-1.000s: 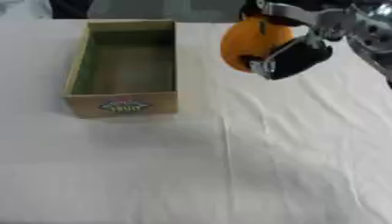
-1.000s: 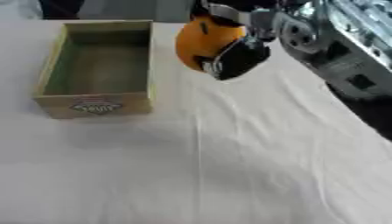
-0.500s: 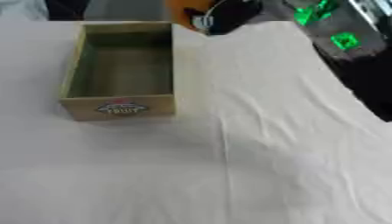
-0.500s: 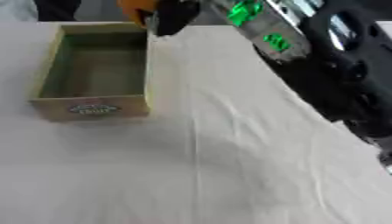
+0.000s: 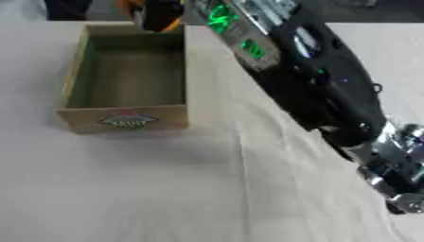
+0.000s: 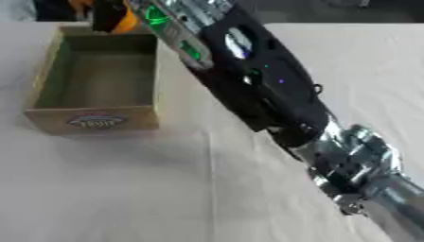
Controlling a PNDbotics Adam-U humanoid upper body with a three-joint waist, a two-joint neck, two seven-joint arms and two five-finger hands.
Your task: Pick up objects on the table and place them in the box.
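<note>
One orange object [image 5: 130, 8] sits gripped in the right robot hand [image 5: 157, 14] above one box's [image 5: 124, 118] far end.

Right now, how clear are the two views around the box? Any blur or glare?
Left eye view: the arm is smeared, the box label soft. Right eye view: the right robot hand and orange thing blur at the top edge; green lights glow, no glare.
</note>
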